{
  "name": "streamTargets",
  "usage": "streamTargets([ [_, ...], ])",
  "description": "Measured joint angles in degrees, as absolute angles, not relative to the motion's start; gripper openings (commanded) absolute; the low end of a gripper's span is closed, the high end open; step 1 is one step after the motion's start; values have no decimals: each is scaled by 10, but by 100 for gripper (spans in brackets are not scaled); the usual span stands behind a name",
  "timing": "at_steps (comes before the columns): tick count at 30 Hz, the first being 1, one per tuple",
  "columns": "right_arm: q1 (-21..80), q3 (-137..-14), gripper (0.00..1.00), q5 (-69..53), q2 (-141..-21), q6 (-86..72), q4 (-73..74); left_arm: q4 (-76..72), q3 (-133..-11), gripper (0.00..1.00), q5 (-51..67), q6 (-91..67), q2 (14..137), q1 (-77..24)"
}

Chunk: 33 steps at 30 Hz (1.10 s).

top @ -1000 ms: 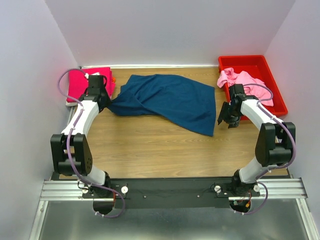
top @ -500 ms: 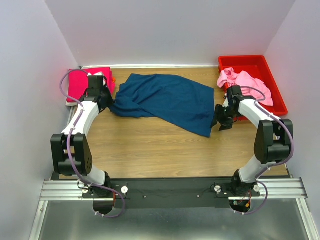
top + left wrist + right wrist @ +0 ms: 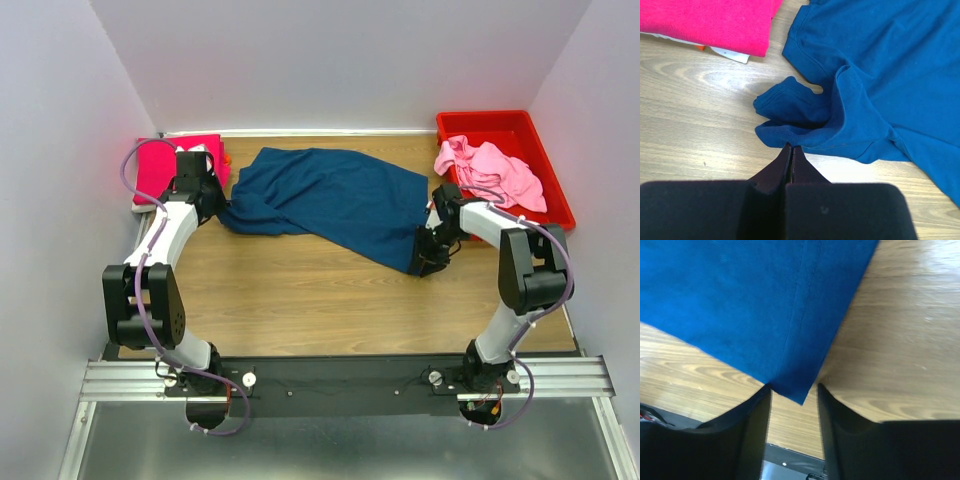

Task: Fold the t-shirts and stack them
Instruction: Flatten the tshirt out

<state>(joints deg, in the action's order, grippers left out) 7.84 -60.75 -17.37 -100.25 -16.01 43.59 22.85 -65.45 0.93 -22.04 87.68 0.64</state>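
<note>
The navy blue t-shirt (image 3: 340, 195) lies spread and rumpled across the far middle of the table, print hidden. My left gripper (image 3: 210, 207) is shut, its tips pinching the hem of the bunched left sleeve (image 3: 790, 135). My right gripper (image 3: 428, 258) is open and low over the table, with the shirt's near right corner (image 3: 795, 390) between its fingers. The magenta t-shirt (image 3: 160, 165) lies folded at the far left and also shows in the left wrist view (image 3: 705, 20). The light pink t-shirt (image 3: 490, 165) lies crumpled in the red bin.
The red plastic bin (image 3: 555, 205) stands at the far right by the wall. A white sheet (image 3: 730, 54) pokes out from under the magenta shirt. Bare wood table (image 3: 300, 300) lies in front of the navy shirt. Grey walls close in on three sides.
My right gripper has moved left and nearer, from beside the bin to the navy shirt's near right corner. My left gripper shifted slightly and the sleeve by it slackened.
</note>
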Motion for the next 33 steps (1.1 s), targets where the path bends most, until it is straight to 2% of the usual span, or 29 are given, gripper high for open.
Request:
streamTargets([
  [1, 80, -607, 41, -174, -1010, -160, 436, 229, -655, 0, 9, -220, 877, 7],
  [4, 82, -608, 19, -179, -1018, -162, 440, 228, -655, 0, 9, -218, 878, 8],
  [6, 82, -614, 0, -180, -1027, -160, 444, 227, -656, 0, 9, -215, 878, 10],
  [10, 82, -648, 0, -173, -1037, -166, 459, 225, -663, 0, 9, -208, 878, 17],
  [13, 81, -726, 0, -156, -1041, -171, 488, 224, -684, 0, 9, -199, 878, 19],
  [18, 54, -969, 0, -133, -1060, -180, 533, 208, -752, 0, 1, -179, 878, 20],
  [23, 18, -1135, 0, -127, -1092, -183, 576, 187, -828, 0, -20, -169, 879, 21],
  [33, 2, -1279, 0, -133, -1141, -197, 631, 163, -953, 0, -41, -175, 904, 22],
])
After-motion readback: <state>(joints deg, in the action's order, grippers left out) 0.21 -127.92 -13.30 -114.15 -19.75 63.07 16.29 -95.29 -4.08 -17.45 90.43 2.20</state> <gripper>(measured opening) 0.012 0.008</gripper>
